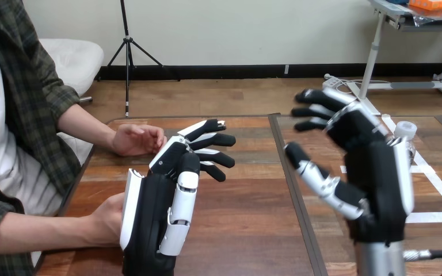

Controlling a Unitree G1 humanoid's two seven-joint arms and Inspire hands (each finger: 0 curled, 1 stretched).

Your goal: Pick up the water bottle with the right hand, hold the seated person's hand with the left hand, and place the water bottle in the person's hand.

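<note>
One water bottle [406,131], clear with a white cap, is standing right of the table seam [290,184], just behind the right hand [380,178], whose fingers are spreading apart and gripping nothing. Left of the seam, the left hand [152,221] is stretching out straight fingers. Two hands of the person are showing left of the seam: the farther hand [138,139] is resting on the wooden table [253,230], and the nearer hand [108,221] is lying against the left hand's shell. White tape lines [437,187] are running right of the seam.
</note>
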